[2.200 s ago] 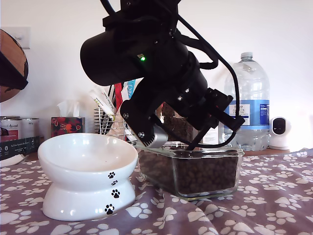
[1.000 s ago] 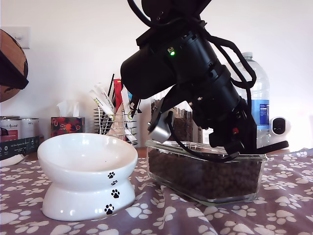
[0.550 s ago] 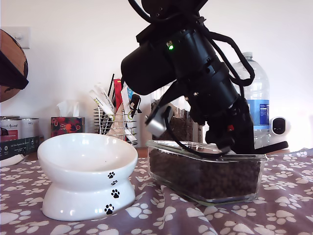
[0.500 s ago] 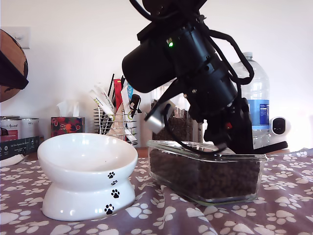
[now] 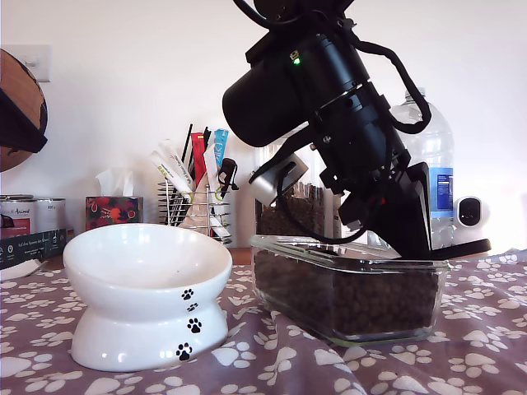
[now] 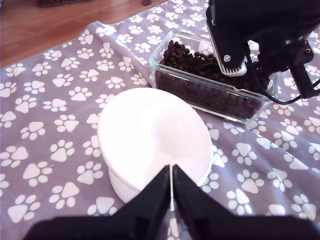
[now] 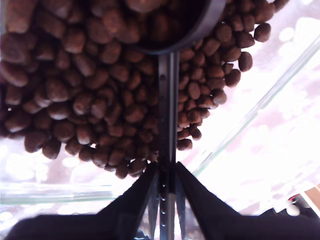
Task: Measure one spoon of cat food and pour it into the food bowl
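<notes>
My second gripper point(image 7: 166, 175) is shut on the thin handle of the black spoon point(image 7: 167, 100). The spoon's cup point(image 7: 170, 25) lies in the cat food point(image 7: 75, 100) with kibble inside it. In the exterior view this arm reaches down into the clear glass dish point(image 5: 346, 288) of cat food point(image 5: 329, 300) at the view's right, its gripper point(image 5: 412, 234) just above the kibble. The white food bowl point(image 5: 148, 271) stands at the view's left, beside the dish. My first gripper point(image 6: 171, 197) is shut on nothing and hovers over the near rim of the food bowl point(image 6: 150, 130).
A purple paw-print cloth point(image 5: 272, 362) covers the table. Behind stand a wire rack of coloured sticks point(image 5: 193, 197), a tissue box point(image 5: 114, 210), a large water bottle point(image 5: 432, 164) and a small white camera point(image 5: 471, 222). Tins point(image 5: 25, 218) sit at the exterior view's far left.
The second arm swung toward the exterior view's right and has risen a little. The glass dish slid to that side early on. The food bowl stayed put.
</notes>
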`<state>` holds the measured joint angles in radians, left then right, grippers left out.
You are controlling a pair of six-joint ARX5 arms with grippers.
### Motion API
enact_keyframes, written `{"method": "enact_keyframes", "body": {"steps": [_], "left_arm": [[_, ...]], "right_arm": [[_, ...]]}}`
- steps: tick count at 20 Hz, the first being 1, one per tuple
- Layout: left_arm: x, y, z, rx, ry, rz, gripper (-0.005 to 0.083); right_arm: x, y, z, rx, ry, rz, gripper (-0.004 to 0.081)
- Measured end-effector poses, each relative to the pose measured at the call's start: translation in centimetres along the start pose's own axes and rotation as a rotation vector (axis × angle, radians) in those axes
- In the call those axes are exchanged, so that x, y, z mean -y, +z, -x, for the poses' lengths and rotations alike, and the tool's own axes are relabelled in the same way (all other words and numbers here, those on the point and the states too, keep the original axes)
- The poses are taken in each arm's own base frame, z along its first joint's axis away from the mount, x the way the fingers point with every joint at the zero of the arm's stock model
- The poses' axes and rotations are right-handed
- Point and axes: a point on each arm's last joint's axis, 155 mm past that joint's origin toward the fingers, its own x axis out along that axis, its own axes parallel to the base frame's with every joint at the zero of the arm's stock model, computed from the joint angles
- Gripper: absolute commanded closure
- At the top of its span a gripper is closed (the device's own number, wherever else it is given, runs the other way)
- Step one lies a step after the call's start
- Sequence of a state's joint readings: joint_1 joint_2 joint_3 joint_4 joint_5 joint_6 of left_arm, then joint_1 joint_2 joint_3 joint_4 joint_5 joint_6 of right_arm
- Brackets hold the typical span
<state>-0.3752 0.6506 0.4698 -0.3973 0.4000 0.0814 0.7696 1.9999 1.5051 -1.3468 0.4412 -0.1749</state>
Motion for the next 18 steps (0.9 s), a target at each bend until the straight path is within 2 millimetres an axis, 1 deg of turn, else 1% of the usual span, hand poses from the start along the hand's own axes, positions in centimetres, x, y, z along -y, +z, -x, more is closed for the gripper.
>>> {"method": "enact_keyframes", "body": {"steps": [7, 18], "left_arm": [[0.3, 0.0, 0.0, 0.001, -0.014, -0.001, 0.0793], [0.5, 0.0, 0.0, 0.002, -0.026, -0.001, 0.0793]], "right_arm": [[-1.2, 0.1, 0.1, 0.012, 0.156, -0.113, 0.0783], [-0.9, 0.0, 0.0, 0.014, 0.233, -0.196, 0.0783]]}}
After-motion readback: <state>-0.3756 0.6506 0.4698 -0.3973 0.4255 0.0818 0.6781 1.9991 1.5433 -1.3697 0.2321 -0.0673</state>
